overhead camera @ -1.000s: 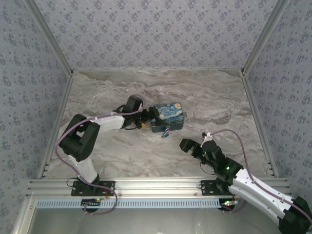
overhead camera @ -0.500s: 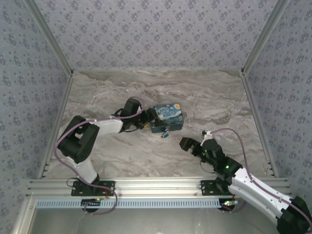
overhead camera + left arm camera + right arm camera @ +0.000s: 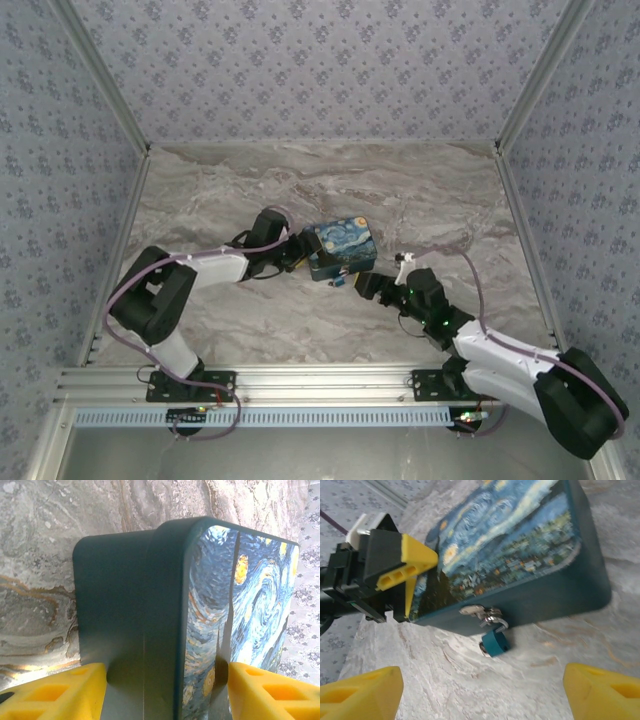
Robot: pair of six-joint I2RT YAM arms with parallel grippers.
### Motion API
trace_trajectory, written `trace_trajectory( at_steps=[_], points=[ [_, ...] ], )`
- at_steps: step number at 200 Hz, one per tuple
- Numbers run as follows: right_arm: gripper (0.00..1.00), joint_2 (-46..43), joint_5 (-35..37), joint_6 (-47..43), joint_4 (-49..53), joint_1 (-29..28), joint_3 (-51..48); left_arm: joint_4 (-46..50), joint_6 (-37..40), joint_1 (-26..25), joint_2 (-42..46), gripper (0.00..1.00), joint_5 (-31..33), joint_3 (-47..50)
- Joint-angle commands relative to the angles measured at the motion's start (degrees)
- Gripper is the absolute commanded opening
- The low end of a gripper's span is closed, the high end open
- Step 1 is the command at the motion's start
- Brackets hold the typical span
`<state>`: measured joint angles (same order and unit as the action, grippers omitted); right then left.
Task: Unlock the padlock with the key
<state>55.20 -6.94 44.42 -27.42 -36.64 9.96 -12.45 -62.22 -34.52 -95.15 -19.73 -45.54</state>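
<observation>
A tiny teal padlock (image 3: pixel 495 642) hangs by its silver shackle from the metal hasp (image 3: pixel 479 611) on the front of the swirl-painted box (image 3: pixel 520 545). It rests on the marble just below the box's front wall. My right gripper (image 3: pixel 482 695) is open, its yellow fingertips wide on either side of the padlock (image 3: pixel 338 282) and a little short of it. My left gripper (image 3: pixel 167 692) is closing on the box's (image 3: pixel 150 605) left end, one yellow finger (image 3: pixel 407 562) lying on the lid. I cannot make out the key.
The marble table (image 3: pixel 420 190) is fenced by patterned walls at the back and sides and by a metal rail (image 3: pixel 320 385) along the near edge. Both arms reach in low towards the middle, the right gripper (image 3: pixel 364 285) close beside the box (image 3: pixel 342 248).
The right arm has swung forward and left, bringing its gripper up to the padlock with jaws slightly narrower. The left jaws are closing onto the box, which has turned a little.
</observation>
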Motion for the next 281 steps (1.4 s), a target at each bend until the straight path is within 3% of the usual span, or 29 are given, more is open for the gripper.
trace_trajectory(
  at_steps=[1, 68, 132, 207, 281],
  points=[
    [0.81, 4.1, -4.1, -3.5, -9.5, 0.4, 2.0, 4.9, -0.3, -0.8, 1.1, 0.62, 1.5, 1.9],
    [0.71, 22.6, -9.9, -4.2, -20.8, 0.0, 5.3, 4.5, -1.5, -1.6, 3.2, 0.6, 3.2, 3.4],
    [0.68, 32.2, -9.3, -5.3, -27.5, -1.4, 7.2, 4.9, -2.1, -1.5, 5.1, 0.59, 3.9, 4.5],
    [0.59, 34.4, -8.2, -6.5, -29.1, -2.5, 7.2, 5.4, -2.0, -1.6, 6.0, 0.59, 4.4, 4.8],
    [0.68, 32.2, -3.4, -7.9, -21.3, -1.6, 6.8, 5.6, -2.1, -1.6, 6.2, 0.59, 4.5, 4.8]
  ],
)
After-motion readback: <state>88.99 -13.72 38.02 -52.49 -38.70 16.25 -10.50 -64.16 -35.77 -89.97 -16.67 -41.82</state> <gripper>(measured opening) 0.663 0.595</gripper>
